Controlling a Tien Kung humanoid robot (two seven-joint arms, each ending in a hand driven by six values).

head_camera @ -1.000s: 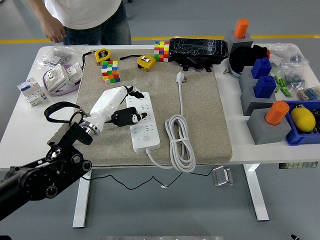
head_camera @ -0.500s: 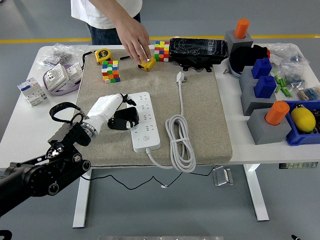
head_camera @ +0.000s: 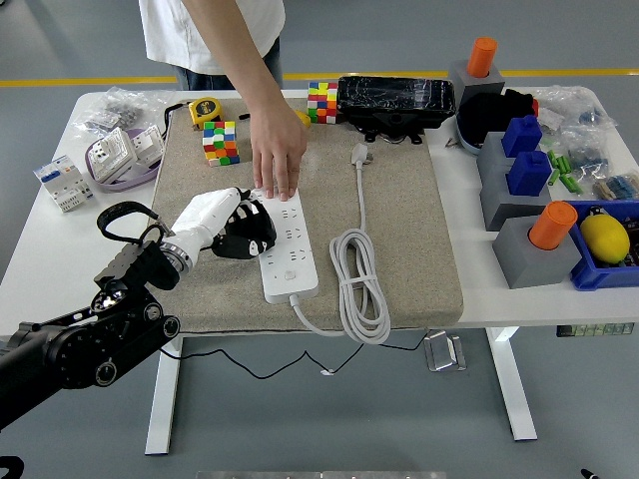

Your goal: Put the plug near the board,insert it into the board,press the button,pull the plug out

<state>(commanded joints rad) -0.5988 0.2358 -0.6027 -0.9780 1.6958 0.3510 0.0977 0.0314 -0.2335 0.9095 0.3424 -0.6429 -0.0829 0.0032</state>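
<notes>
White table point(head_camera: 30, 261) on grey floor point(head_camera: 399, 419) with yellow line point(head_camera: 80, 82)

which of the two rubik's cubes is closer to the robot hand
The cube on the beige mat, left of the person's hand, is nearer the left robot hand. The other cube sits farther back, beside the black case.

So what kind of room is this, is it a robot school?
Probably a robot testing lab. A white table on a grey floor is crowded with practice things: a power strip, puzzle cubes, foam blocks with pegs. A person's hand reaches in beside the robot's left hand.
</notes>
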